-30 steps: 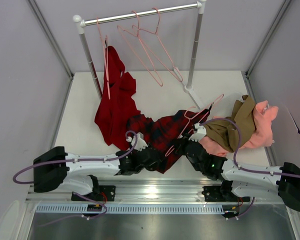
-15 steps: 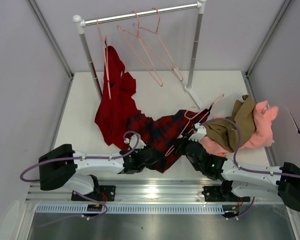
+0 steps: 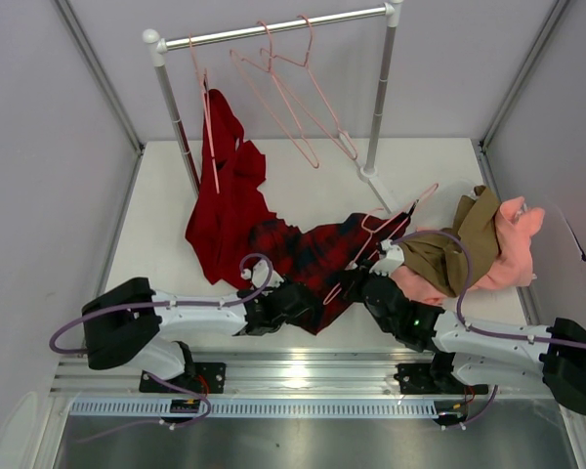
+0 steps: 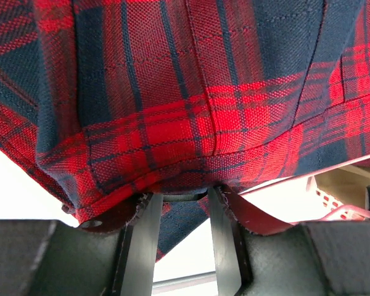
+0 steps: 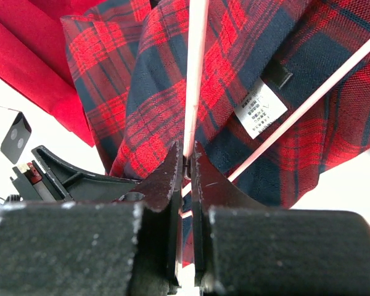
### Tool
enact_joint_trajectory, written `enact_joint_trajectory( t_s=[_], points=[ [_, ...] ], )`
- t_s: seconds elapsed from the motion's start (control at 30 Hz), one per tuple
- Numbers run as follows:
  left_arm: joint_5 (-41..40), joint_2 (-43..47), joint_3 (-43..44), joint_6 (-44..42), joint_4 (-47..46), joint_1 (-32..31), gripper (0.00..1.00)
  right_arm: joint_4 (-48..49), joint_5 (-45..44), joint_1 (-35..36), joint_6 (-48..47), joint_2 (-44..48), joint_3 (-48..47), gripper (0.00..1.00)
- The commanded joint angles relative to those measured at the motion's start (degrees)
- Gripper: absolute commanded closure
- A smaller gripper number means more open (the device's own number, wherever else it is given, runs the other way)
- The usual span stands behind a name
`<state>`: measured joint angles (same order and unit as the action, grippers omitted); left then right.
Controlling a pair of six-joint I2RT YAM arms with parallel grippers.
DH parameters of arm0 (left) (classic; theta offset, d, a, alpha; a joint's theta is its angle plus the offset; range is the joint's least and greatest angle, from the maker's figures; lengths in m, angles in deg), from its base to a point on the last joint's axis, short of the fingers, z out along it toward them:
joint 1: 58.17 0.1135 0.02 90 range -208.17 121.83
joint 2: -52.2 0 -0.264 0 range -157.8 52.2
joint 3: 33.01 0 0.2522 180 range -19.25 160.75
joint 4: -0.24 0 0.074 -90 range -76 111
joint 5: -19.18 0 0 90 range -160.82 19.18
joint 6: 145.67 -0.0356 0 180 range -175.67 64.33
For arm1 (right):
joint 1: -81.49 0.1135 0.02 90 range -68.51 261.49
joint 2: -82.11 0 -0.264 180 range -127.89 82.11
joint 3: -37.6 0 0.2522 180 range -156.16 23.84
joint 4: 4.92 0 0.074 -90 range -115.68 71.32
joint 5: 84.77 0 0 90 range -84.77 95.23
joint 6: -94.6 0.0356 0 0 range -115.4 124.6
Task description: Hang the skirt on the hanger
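Your worktop (image 3: 313,166) carries a clothes rack (image 3: 273,27) along its far edge. Spare pink hangers (image 3: 293,98) dangle from the rail. A plain red garment (image 3: 225,195) trails down from the rack's left post towards the middle of the worktop.

The skirt (image 3: 308,259) lies crumpled close to the near edge, about midway along it. Its left side touches the red garment. Against the right edge you have a heap of tan and pink clothes (image 3: 479,244).

The hanger (image 3: 364,244) lies on top of the skirt. It slants from the near edge up towards the right, with one end near the tan cloth.

Your right gripper (image 3: 352,285) sits at the skirt's near right side. In the wrist view its fingers (image 5: 166,179) are closed narrowly on one thin pink rod of the hanger (image 5: 194,74). A second rod crosses the plaid beside a white label (image 5: 259,108).

Your left gripper (image 3: 308,301) is tucked under the skirt's near edge. Its fingers (image 4: 139,246) stand a moderate gap apart, with the skirt's hem (image 4: 172,160) draped across their tips. You cannot tell whether any cloth is caught between them.
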<state>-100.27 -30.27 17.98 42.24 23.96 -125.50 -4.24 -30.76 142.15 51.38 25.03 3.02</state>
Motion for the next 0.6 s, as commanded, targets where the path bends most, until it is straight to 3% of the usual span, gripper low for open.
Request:
enact_joint_trajectory(
  t_s=[0.0,0.33,0.57],
  points=[
    [-1.31,-1.02,1.26,0.79,-1.17,1.06,0.60,-2.13,-2.86,-1.07,0.50,0.83,0.34,1.00],
    [0.53,-3.13,2.14,-2.10,-3.36,2.82,0.61,-3.27,-2.16,-1.34,-1.96,2.93,0.52,1.00],
    [-0.43,-4.36,2.76,-4.74,-4.94,3.35,0.60,-7.05,-0.23,-1.60,-1.61,9.35,1.57,1.00]
  ],
)
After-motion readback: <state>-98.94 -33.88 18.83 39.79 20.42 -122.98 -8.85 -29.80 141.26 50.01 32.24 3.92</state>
